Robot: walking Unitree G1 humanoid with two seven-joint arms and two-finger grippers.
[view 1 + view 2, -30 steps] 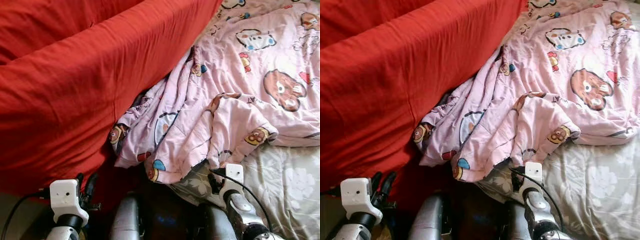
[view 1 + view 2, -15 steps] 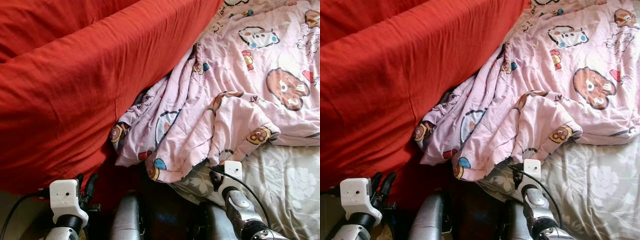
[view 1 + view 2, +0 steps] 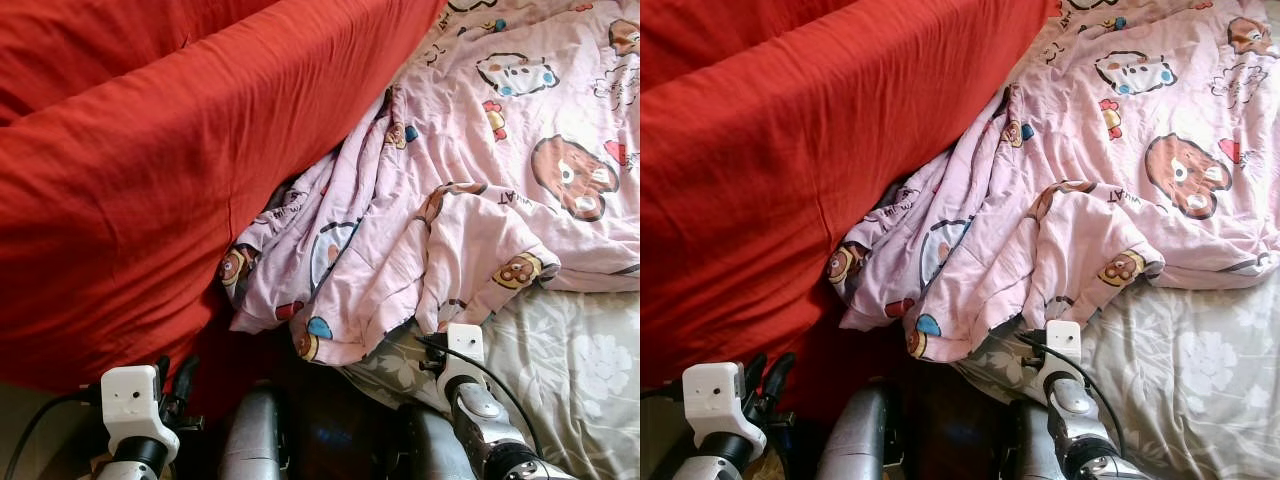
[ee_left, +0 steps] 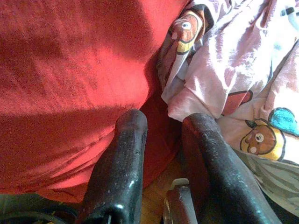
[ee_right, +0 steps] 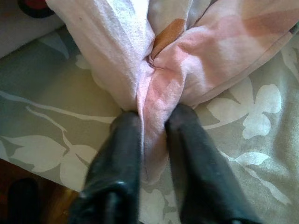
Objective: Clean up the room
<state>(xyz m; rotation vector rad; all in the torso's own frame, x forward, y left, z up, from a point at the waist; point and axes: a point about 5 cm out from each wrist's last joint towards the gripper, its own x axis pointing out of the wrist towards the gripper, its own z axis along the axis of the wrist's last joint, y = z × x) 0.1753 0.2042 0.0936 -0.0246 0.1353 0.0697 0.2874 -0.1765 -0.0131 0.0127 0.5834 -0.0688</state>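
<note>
Right gripper (image 5: 152,128) sits low at the near edge of the bed, fingers pinched tight on a bunched fold of the pink cartoon-print quilt (image 3: 480,190), cloth squeezed between both pads. Fold lies on the grey floral sheet (image 3: 580,370), which covers the mattress on the near right. Left gripper (image 4: 161,140) hangs low on the near left, fingers parted with a narrow gap, nothing between them, pointing at the spot where the red cover (image 3: 170,170) meets the quilt's hanging corner. Wood floor (image 4: 154,205) is visible just beneath it.

Quilt's near edge is crumpled in folds, with one corner drooping over the bed's near edge beside the red cover. Farther back the quilt spreads flatter across the bed toward the far right, with bear and animal prints. Red cover rises along the left side, wrinkled, running to the far left corner.
</note>
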